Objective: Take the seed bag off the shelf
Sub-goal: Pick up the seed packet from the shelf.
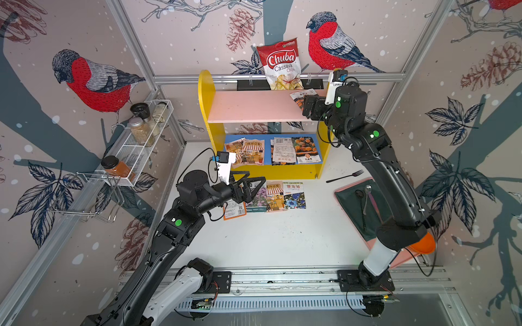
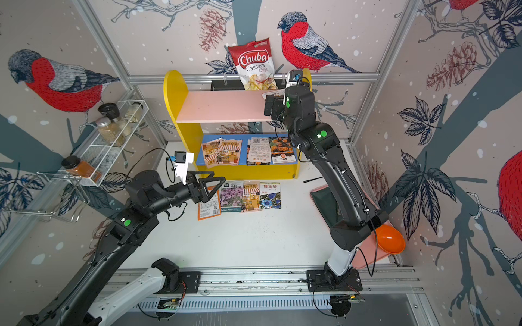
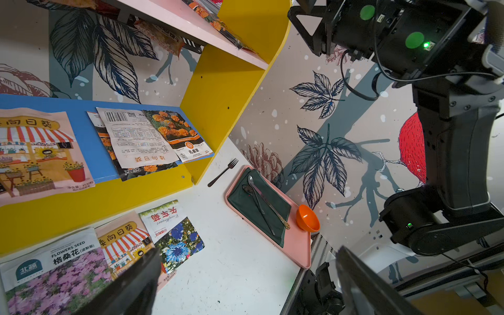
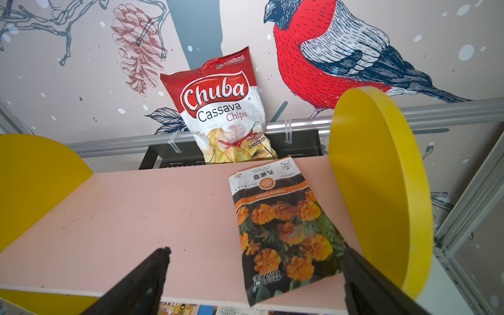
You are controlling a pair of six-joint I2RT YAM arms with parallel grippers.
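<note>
The shelf (image 1: 248, 105) (image 2: 220, 105) has yellow sides, a pink upper board (image 4: 136, 212) and a blue lower board (image 3: 90, 141). An orange-marigold seed bag (image 1: 303, 96) (image 2: 272, 94) (image 4: 283, 226) lies flat at the pink board's right end, its near corner over the front edge. My right gripper (image 1: 305, 107) (image 2: 267, 105) (image 4: 257, 251) is open at that front edge, and the bag's near end sits between its fingers, untouched. My left gripper (image 1: 258, 189) (image 2: 219, 187) (image 3: 248, 249) is open and empty, high above the table.
Several seed packets (image 1: 271, 151) lie on the blue board. A Chuba chips bag (image 1: 281, 65) stands behind the shelf. A white wire spice rack (image 1: 141, 141) with jars hangs left. At right lie a fork (image 1: 346, 176), a pink tray (image 3: 297, 245) with cloth and spoons, and an orange bowl (image 2: 389, 240).
</note>
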